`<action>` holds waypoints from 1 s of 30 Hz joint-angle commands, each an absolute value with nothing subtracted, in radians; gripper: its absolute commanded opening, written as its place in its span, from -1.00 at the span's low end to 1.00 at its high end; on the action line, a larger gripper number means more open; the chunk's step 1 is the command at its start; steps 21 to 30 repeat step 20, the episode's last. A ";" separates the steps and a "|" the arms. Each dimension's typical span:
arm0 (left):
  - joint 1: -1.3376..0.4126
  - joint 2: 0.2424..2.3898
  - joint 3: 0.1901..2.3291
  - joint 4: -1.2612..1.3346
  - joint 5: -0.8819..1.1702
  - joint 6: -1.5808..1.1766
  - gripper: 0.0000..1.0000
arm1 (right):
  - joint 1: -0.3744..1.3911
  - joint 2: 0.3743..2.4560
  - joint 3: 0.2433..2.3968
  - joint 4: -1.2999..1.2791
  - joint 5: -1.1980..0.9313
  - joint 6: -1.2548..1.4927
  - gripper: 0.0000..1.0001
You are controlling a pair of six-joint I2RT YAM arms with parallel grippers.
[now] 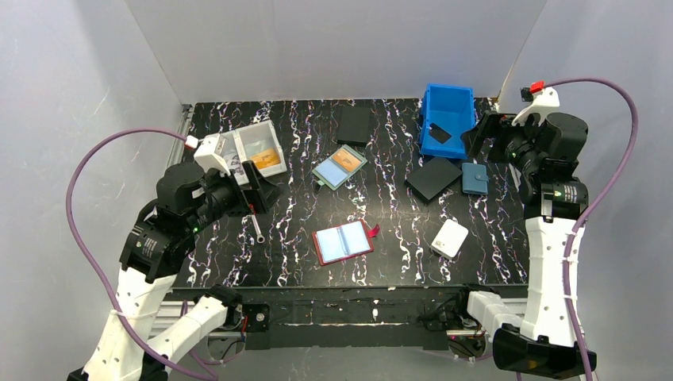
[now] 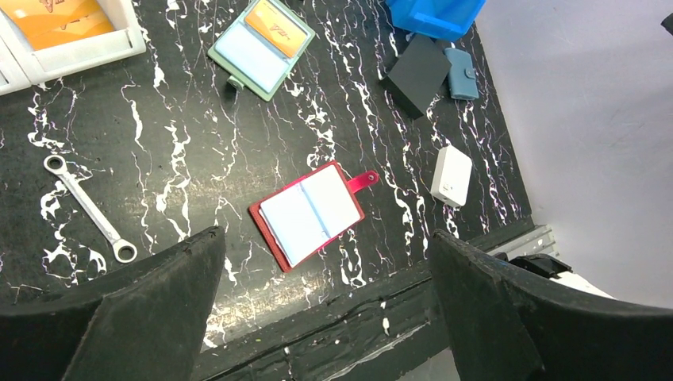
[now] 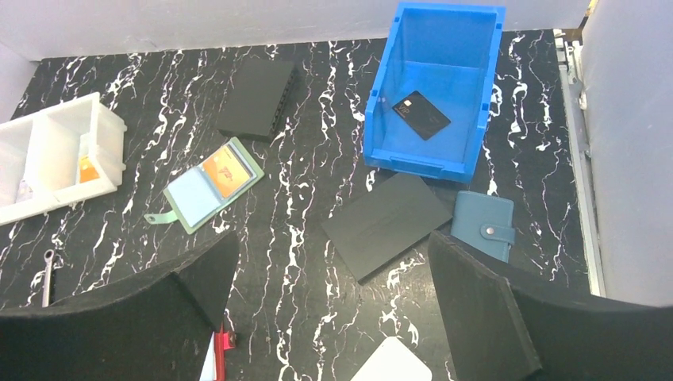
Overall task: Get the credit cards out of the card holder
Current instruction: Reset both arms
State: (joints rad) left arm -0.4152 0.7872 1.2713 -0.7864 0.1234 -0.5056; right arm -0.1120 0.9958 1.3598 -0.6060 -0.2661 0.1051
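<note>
Red card holder (image 1: 344,242) lies open, flat, near the table's front edge, its sleeves showing pale, no card readable in them. Green holder (image 1: 339,167) lies open farther back with an orange card (image 1: 346,159) in its sleeve. A black card (image 3: 421,114) lies in the blue bin (image 3: 484,48). Left gripper (image 2: 325,309) and right gripper (image 3: 329,317) hang above the table, jaws spread, empty. Judged stage: between picks; the orange card looks left to pull.

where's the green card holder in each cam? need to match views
Top external: the open green card holder lies centre, slightly far of the middle, orange card showing.
Left wrist: top centre, above the red card holder.
Right wrist: left of centre, strap pointing left.
Shared landmark: the white divided tray sits close to the holder's left in all three views.
</note>
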 commanded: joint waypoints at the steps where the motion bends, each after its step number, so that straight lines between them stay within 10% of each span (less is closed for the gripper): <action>1: -0.412 0.766 1.270 -0.793 0.143 -0.508 0.97 | -0.118 0.976 1.395 -0.591 -0.252 0.105 0.97; 30: -0.412 0.778 1.222 -0.745 0.192 -0.495 0.97 | -0.118 0.982 1.341 -0.546 -0.303 0.126 0.96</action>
